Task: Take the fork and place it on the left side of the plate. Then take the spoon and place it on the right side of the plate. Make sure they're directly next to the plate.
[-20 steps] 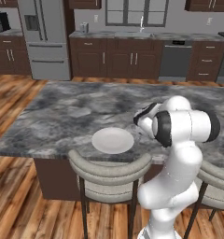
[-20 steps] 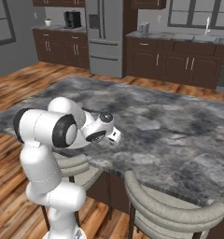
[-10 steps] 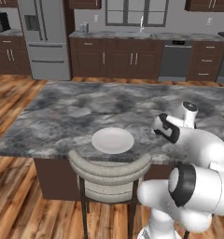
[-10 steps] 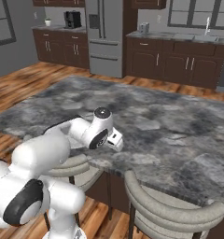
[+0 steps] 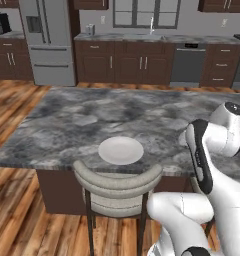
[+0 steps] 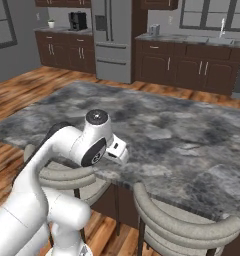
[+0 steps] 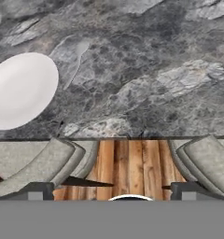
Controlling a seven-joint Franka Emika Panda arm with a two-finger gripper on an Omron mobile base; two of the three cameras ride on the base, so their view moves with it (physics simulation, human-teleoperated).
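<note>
Where the kitchen floor of warm wood planks ends, a broad grey marbled tabletop (image 5: pixel 92 120) fills the middle of both base views, with dark brown cabinets (image 5: pixel 127 62) and a steel refrigerator (image 5: pixel 47 42) beyond it. Two pale cushioned stools (image 5: pixel 117 182) tuck under the tabletop's near edge. The white arm bends over that edge, to the right of the plate (image 5: pixel 121 150) in the left base view.

The plate is small, round, flat and plain white-grey, lying close to the tabletop's near edge, just above one stool's curved back. The left base view shows it whole; the right base view has the arm across that spot. The hand view looks down on it as a pale oval (image 7: pixel 21 89) at the left, with marbled stone stretching away to its right and the wood floor between two stool backs below.

The pincer (image 7: pixel 105 191) hangs beyond the tabletop's near edge, right of the plate, its two dark tips spread wide with nothing between them. The spoon shows faintly just right of the plate in the hand view; the fork cannot be made out.
</note>
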